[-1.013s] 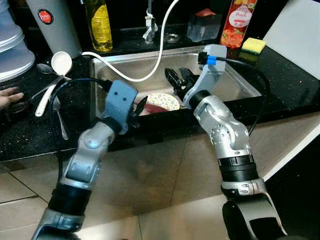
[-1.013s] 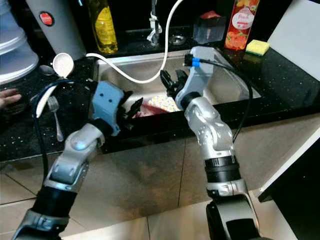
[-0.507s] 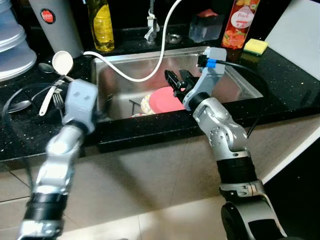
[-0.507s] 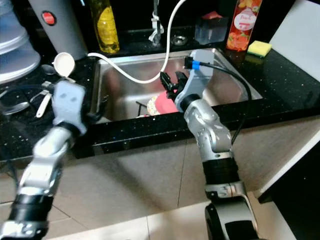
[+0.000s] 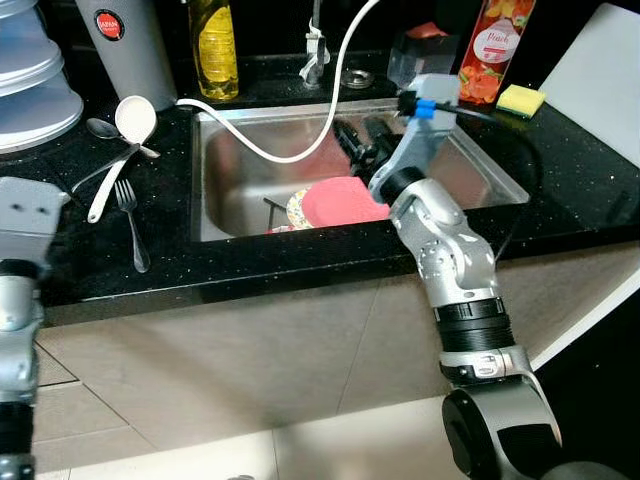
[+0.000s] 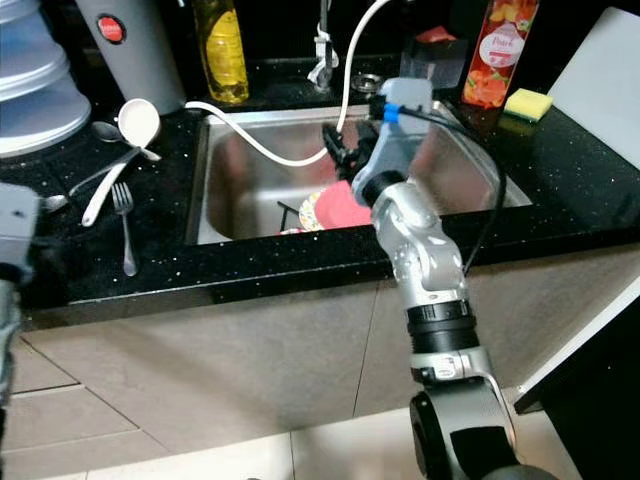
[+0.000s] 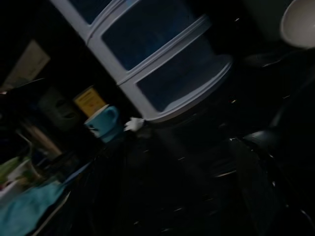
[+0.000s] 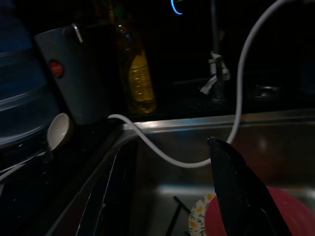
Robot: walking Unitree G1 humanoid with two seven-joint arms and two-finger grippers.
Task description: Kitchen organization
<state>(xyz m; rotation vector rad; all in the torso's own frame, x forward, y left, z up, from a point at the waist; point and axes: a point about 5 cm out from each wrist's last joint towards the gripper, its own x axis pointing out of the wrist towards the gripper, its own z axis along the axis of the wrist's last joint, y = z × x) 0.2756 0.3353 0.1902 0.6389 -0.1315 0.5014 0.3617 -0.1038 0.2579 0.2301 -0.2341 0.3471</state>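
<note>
I've pulled my left pincer (image 5: 22, 215) out of the steel sink (image 5: 240, 190) to the black counter's (image 5: 90, 260) edge; my right pincer (image 5: 358, 140) has risen above the red plate (image 5: 345, 200).

Beneath the right gripper's (image 5: 356, 140) spread jaws a red plate (image 5: 345, 200) blocks the sink (image 5: 230, 170) floor — a white hose (image 5: 290, 150) loops just beside them, with bare steel beyond toward the left wall.

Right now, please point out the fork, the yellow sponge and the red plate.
fork (image 5: 131, 222), left eye view, middle of its handle
yellow sponge (image 5: 520, 99), left eye view, centre of its top face
red plate (image 5: 345, 200), left eye view, middle of its red surface
</note>
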